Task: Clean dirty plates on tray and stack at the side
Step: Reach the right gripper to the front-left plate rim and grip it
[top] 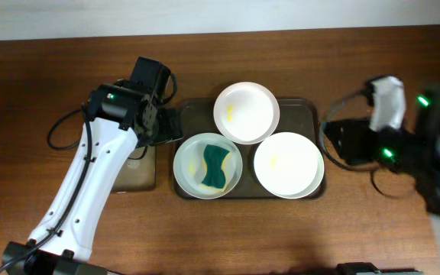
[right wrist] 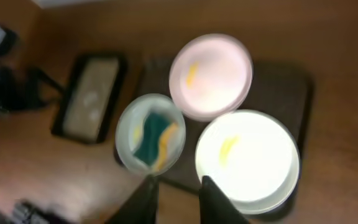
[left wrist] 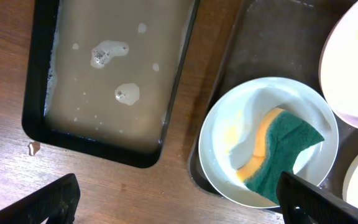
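Observation:
Three white plates lie on the dark tray. The back plate and the right plate each carry a yellow smear. The left plate holds a green and yellow sponge. My left gripper is wide open and empty, above the table by the tray's left edge, its right finger near the sponge plate. My right gripper is nearly closed and empty, high at the table's right, off the tray. The right wrist view is blurred but shows all three plates.
A narrow black tray of murky soapy water lies just left of the large tray, under the left arm. A small crumb lies on the wood beside it. Cables and the right arm's body fill the table's right side.

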You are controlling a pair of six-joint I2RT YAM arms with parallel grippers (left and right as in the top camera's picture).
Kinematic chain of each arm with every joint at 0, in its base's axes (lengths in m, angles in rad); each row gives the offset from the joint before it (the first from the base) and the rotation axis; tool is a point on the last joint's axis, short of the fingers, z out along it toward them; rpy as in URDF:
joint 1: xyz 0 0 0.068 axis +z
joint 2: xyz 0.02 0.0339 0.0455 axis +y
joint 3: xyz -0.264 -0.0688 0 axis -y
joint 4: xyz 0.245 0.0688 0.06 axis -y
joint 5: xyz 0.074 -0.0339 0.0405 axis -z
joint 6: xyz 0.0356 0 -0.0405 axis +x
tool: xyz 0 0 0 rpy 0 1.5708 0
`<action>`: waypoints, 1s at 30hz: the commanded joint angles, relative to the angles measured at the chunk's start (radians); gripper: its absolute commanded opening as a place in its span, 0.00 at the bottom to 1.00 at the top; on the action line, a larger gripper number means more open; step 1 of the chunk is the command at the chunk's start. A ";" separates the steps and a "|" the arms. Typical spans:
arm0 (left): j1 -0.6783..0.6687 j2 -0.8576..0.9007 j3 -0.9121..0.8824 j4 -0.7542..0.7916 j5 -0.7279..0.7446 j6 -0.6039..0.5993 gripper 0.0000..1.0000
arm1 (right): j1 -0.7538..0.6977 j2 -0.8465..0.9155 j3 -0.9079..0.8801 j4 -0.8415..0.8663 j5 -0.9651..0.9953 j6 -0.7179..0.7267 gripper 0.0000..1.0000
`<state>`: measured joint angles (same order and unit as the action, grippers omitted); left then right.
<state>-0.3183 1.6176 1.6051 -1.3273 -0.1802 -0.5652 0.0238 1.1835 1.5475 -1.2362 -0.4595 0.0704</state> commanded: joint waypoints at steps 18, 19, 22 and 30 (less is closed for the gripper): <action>0.005 0.007 -0.002 -0.002 0.037 0.013 0.99 | 0.391 0.730 -0.001 0.161 0.294 0.260 0.54; 0.005 0.007 -0.002 -0.002 0.037 0.013 0.99 | 0.393 0.756 -0.001 0.172 0.275 0.259 0.53; 0.005 0.007 -0.002 -0.002 0.037 0.013 0.99 | 0.404 0.797 -0.001 0.190 0.239 0.226 0.41; 0.005 0.019 -0.008 -0.002 0.038 0.013 0.99 | 0.439 0.822 -0.021 0.209 0.246 0.227 0.33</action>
<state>-0.3183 1.6196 1.6051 -1.3281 -0.1459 -0.5652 0.4492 1.9976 1.5467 -1.0302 -0.2073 0.3023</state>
